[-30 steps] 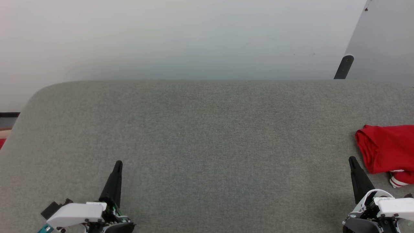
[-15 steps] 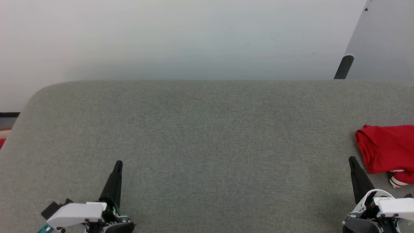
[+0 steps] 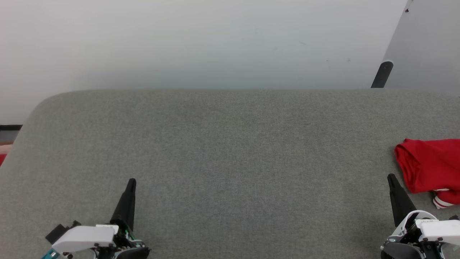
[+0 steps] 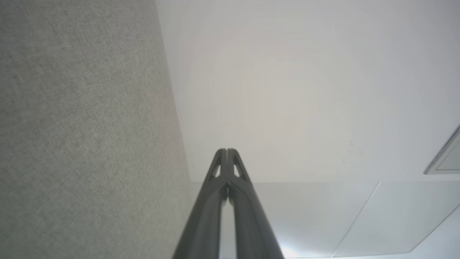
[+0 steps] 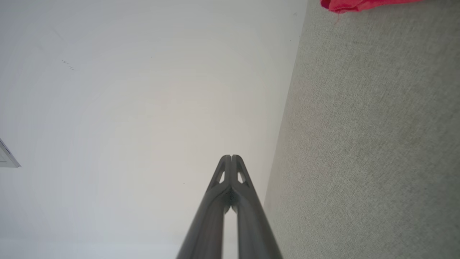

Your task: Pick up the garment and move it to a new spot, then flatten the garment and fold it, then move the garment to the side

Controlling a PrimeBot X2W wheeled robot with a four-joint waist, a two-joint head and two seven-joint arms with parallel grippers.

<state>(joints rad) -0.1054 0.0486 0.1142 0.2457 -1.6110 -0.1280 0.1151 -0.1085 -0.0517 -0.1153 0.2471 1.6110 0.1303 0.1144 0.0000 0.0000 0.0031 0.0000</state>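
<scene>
The garment (image 3: 431, 165), a red cloth with a bit of red-white striped trim at its near corner, lies bunched at the right edge of the grey fabric table (image 3: 230, 154) and is cut off by the head view's border. A strip of the garment (image 5: 359, 4) shows at the top of the right wrist view. My right gripper (image 3: 391, 178) is shut and empty, its tips just left of the garment and apart from it; in its wrist view the right gripper (image 5: 231, 157) has its fingers pressed together. My left gripper (image 3: 132, 181) stands shut and empty at the lower left, and the left gripper (image 4: 226, 151) also shows closed tips.
A pale wall rises behind the table's far edge. A dark leg (image 3: 382, 75) under a grey panel (image 3: 427, 43) stands at the back right. The table's left corner is rounded, with floor and a red patch (image 3: 1, 158) beyond it.
</scene>
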